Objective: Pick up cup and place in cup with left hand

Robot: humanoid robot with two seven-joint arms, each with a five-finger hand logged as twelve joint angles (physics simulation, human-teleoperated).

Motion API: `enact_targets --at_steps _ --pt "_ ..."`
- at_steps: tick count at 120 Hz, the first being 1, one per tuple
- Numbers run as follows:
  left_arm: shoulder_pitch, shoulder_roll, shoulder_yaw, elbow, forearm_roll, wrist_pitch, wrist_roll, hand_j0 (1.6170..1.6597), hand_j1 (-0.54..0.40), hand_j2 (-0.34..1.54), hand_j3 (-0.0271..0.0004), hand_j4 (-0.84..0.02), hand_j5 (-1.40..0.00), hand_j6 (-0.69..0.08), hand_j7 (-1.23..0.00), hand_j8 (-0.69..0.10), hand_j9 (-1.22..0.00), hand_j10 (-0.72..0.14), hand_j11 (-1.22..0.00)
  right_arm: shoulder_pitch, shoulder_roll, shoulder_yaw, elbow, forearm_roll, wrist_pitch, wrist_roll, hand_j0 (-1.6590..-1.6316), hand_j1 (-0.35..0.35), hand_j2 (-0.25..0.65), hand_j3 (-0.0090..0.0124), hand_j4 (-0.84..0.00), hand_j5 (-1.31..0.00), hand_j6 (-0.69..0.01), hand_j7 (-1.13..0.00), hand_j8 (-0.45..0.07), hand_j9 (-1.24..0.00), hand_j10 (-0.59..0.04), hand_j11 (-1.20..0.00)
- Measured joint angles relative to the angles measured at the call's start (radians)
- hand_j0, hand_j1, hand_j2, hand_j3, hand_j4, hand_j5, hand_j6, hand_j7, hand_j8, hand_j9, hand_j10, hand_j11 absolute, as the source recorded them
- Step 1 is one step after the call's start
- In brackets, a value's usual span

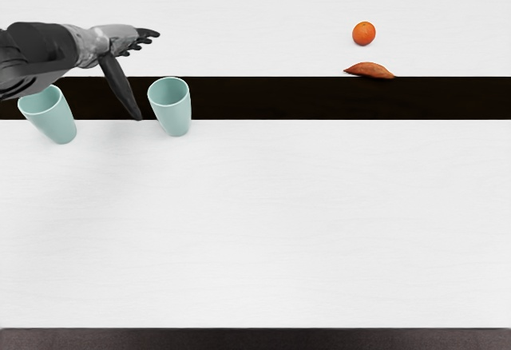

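Two pale green cups, upright, well apart on the table [255, 230]: one cup [56, 120] at far left, rim partly behind the forearm; the other cup [174, 114] to its right. Left hand [118, 38] between and beyond them, released, thumb extended, nothing held. Well off right: sweet potato [370, 69], orange [364, 33] just beyond.

I reach my left arm [36, 53] in from the left; my left hand [116, 39] is open, fingers [147, 33] extended, thumb [120, 86] splayed.
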Motion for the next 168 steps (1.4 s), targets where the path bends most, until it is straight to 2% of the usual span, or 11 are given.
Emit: enact_targets --at_steps 31,66,95,132,168 --pt "-0.029 -0.140 0.043 0.082 0.016 0.023 0.000 1.6581 0.348 0.00 0.0000 -0.004 0.00 -0.005 0.00 -0.005 0.00 -0.004 0.00 0.000 0.000 0.000 0.000 0.000 0.000 0.000 -1.6581 -0.349 0.000 0.0000 0.000 0.00 0.001 0.00 0.000 0.00 0.000 0.00" --pt "-0.036 -0.181 0.082 0.152 0.042 0.105 0.000 1.6581 0.343 0.00 0.0000 -0.008 -0.01 -0.009 -0.01 -0.009 -0.01 -0.008 -0.01 0.000 0.000 0.000 0.000 0.000 0.000 0.000 -1.6581 -0.349 0.000 0.0000 0.000 0.00 0.001 0.00 0.000 0.00 0.000 0.00" --pt "-0.040 -0.228 0.099 0.230 0.054 0.123 0.000 1.6581 0.337 0.00 0.0000 -0.014 -0.01 -0.015 -0.01 -0.014 -0.01 -0.013 -0.01 0.000 0.000 0.000 0.000 0.000 0.000 0.000 -1.6581 -0.349 0.000 0.0000 0.000 0.00 0.001 0.00 0.000 0.00 0.000 0.00" --pt "-0.044 -0.261 0.137 0.276 0.056 0.124 0.000 1.6581 0.167 0.03 0.0000 -0.155 -0.20 -0.156 -0.20 -0.156 -0.20 -0.155 -0.20 0.000 0.000 0.000 0.000 0.000 0.000 0.000 -1.6581 -0.349 0.000 0.0000 0.000 0.00 0.001 0.00 0.000 0.00 0.000 0.00" --pt "-0.061 -0.287 0.162 0.328 0.056 0.124 0.000 1.6580 0.105 0.04 0.0000 -0.208 -0.27 -0.208 -0.27 -0.208 -0.27 -0.207 -0.27 0.000 0.000 0.000 0.000 0.000 0.000 0.000 -1.6581 -0.349 0.000 0.0000 0.000 0.00 0.000 0.00 0.000 0.00 0.000 0.00"
